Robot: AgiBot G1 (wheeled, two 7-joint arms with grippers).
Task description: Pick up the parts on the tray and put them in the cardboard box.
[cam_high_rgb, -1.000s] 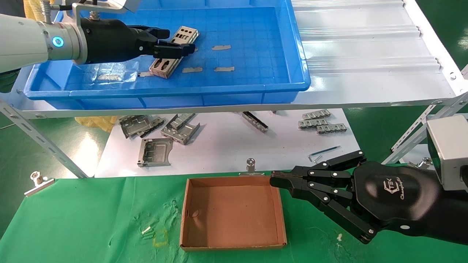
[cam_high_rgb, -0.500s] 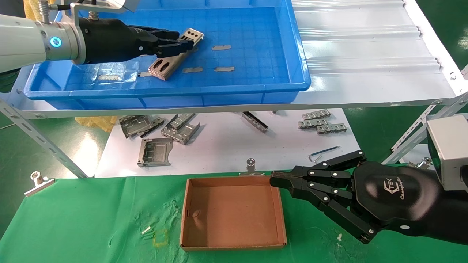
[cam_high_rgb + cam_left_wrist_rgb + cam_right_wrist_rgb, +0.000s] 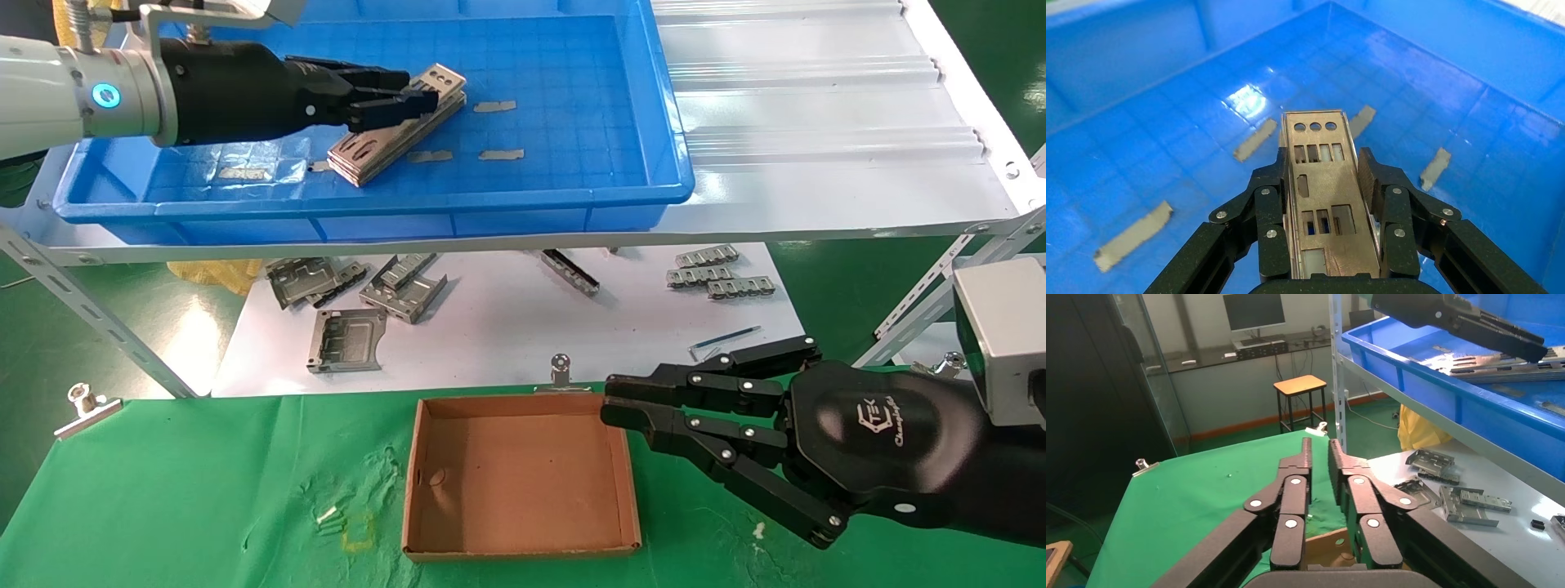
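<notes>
Two arms show in the head view. The left gripper (image 3: 400, 102) reaches into the tray (image 3: 572, 188), its jaws clamped on the parts (image 3: 400, 122), a small stack of silver punched plates. Against half a second ago, the stack sits flatter and more edge-on, its far end raised a little higher over the tray floor and its near end low by the floor; a second earlier the plates showed their punched face and lay less across the floor. Short grey tape strips (image 3: 495, 106) lie on the tray floor just beyond the stack, where they lay before. Below the tray's shelf, on a white sheet, bent grey brackets (image 3: 347, 339) are scattered, unmoved. Nearer than the tray, on the green cloth, the cardboard box (image 3: 425, 482) stands with nothing in it. The right gripper (image 3: 621, 408) hovers at the box's far right corner, jaws nearly together; they stood closer together before.

From the left wrist, the left gripper (image 3: 1322, 184) pinches the parts (image 3: 1321, 190) by their long edges, the three-hole end pointing away over the tray (image 3: 1444, 73), tape strips (image 3: 1254, 139) around it.

From the right wrist, the right gripper (image 3: 1318, 454) shows a narrow slit between its fingers, above the green cloth, with the tray (image 3: 1444, 386) well off and higher.
</notes>
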